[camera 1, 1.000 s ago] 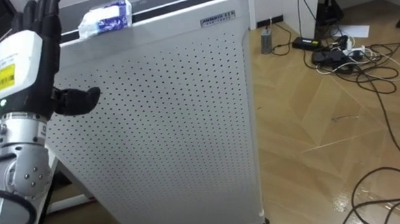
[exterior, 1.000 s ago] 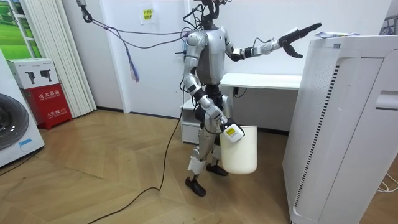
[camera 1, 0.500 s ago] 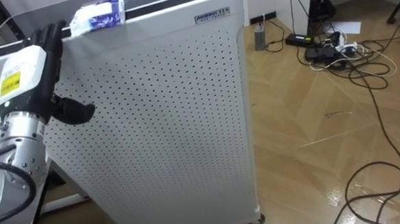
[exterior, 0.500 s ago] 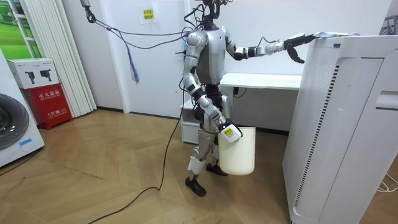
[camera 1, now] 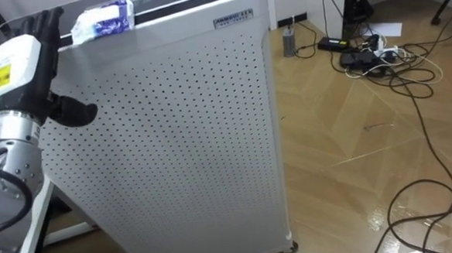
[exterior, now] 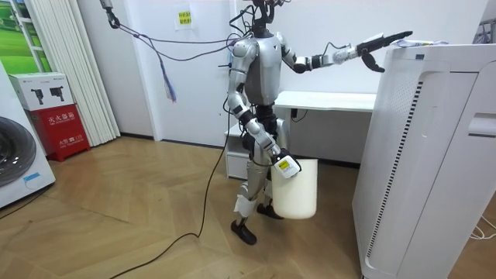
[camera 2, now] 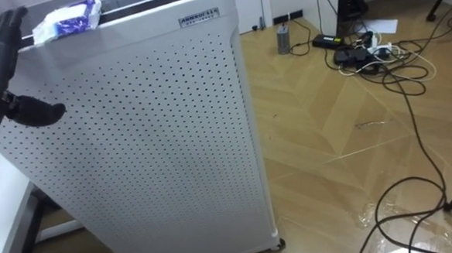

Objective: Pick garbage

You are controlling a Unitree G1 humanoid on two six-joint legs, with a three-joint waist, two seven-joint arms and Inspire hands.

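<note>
Garbage point(camera 1: 102, 19), a crumpled white-and-blue packet, lies on the flat top of a tall white air purifier point(camera 1: 172, 137) with a perforated front. It sits near the left end of that top, close to the edge that faces the robot.

The robot stands upright on the wooden floor point(exterior: 116, 217), in front of a white tabletop point(exterior: 325, 99) set against the wall, with the air purifier at the room view's right. Its left arm is stretched out level toward the purifier's top. The left hand point(camera 1: 17, 68) is raised at the top's left corner with its back to the camera and is spread wide: its dark fingers point(camera 1: 48, 23) are straight and point up toward the garbage, and the thumb juts sideways across the perforated front. It has hold of nothing. The fingertips are just beside the packet, and a gap of bare dark top shows between them.

The right hand point(exterior: 283, 163) hangs low by the robot's thigh, at the rim of a white bin point(exterior: 296, 192) that hangs clear of the floor. From across the room I cannot tell how it grips that rim.

Beyond the purifier, a tangle of black cables point(camera 1: 381, 52) lies on the floor. A washing machine point(exterior: 15, 159) stands at the room view's left edge.
</note>
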